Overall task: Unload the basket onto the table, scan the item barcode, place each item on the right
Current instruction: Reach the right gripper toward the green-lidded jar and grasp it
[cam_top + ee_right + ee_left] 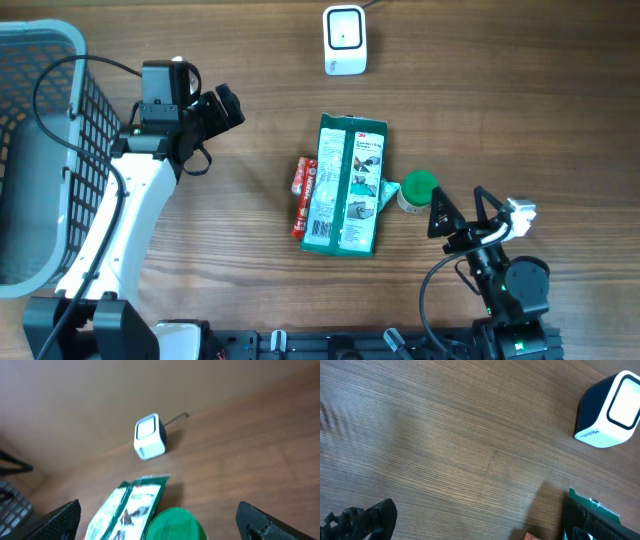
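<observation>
A green and white packet (347, 185) lies flat in the middle of the table, printed side up, with a barcode near its lower left corner. The white scanner (345, 40) stands beyond it at the far edge. My left gripper (218, 112) hangs open to the left of the packet, holding nothing. In the left wrist view the left gripper (475, 525) spans bare wood, with the scanner (612, 410) at upper right and the packet's corner (580, 497) by the right finger. My right gripper (462, 208) is open just right of the packet, nothing in it. The right wrist view shows the packet (130, 507) and scanner (150, 436) ahead.
A red pack (304, 195) lies against the packet's left side. A small green-lidded jar (416, 190) stands just off its right side, directly before the right gripper (160, 522). A grey wire basket (40, 150) fills the left edge beside the left arm.
</observation>
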You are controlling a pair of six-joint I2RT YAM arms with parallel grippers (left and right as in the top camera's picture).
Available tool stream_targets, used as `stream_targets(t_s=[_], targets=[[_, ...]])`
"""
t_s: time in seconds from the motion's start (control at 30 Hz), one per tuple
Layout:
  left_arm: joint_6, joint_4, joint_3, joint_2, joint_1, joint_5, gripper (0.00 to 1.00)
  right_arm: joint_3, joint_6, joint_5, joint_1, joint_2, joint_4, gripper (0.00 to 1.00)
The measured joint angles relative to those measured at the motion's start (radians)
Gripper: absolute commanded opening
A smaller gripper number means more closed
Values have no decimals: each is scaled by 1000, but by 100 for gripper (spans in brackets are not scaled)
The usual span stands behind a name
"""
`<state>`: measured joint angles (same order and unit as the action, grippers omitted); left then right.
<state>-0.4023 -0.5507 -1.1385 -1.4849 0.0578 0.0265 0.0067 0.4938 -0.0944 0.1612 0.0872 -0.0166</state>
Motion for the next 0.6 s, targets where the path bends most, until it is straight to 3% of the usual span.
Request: stream_targets(t_s=[0.3,0.43,0.6], targets=[[0,0,0,0,0,0,100,177,-72,-44,0,9,-272,100],[0,0,0,0,0,0,100,380,-116,-43,0,56,-367,100],[0,-1,0,0,0,-2,100,700,-151,-43,0,249,-613,100]])
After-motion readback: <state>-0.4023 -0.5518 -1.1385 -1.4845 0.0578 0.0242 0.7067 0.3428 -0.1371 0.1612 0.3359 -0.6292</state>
